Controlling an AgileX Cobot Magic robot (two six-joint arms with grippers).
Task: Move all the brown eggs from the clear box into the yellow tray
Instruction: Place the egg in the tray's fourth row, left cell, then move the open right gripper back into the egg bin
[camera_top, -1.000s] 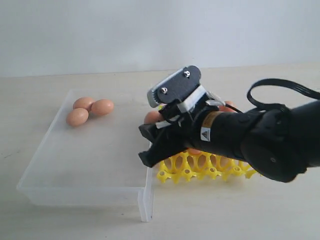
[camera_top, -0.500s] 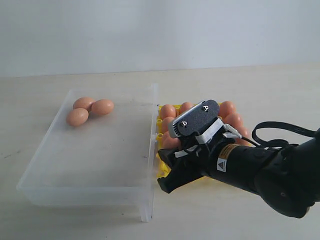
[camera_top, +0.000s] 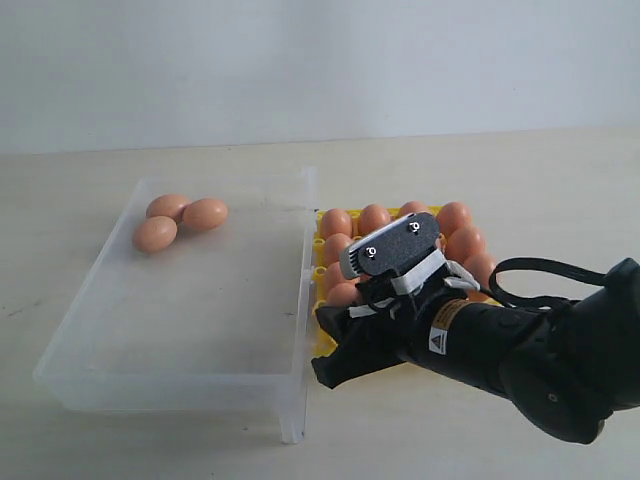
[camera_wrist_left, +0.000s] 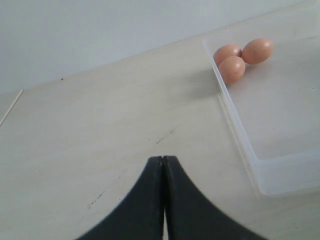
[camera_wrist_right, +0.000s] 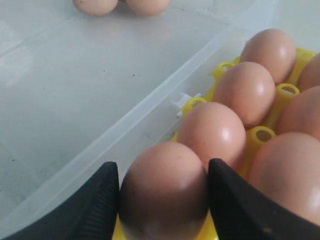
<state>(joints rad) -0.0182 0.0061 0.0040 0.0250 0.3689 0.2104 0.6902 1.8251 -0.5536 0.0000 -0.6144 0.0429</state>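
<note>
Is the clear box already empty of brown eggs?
No, three brown eggs lie clustered in the far left corner of the clear box.

- Brown eggs (camera_top: 205, 214): smooth shell, matt to faint satin, with small soft highlights.
- Clear box (camera_top: 170, 385): transparent colourless plastic, smooth and glossy; floor lightly specked.
- Yellow tray (camera_wrist_right: 261, 134): opaque moulded plastic, smooth, semi-gloss.
- Tabletop (camera_top: 120, 440): pale, matt, with a faint wood-like grain and small dark marks.
- Right claw (camera_wrist_right: 162, 200) and left claw (camera_wrist_left: 163, 200): black, matt finish.

Bright, soft light; mild glare on the brown eggs (camera_wrist_right: 215, 130).
</note>
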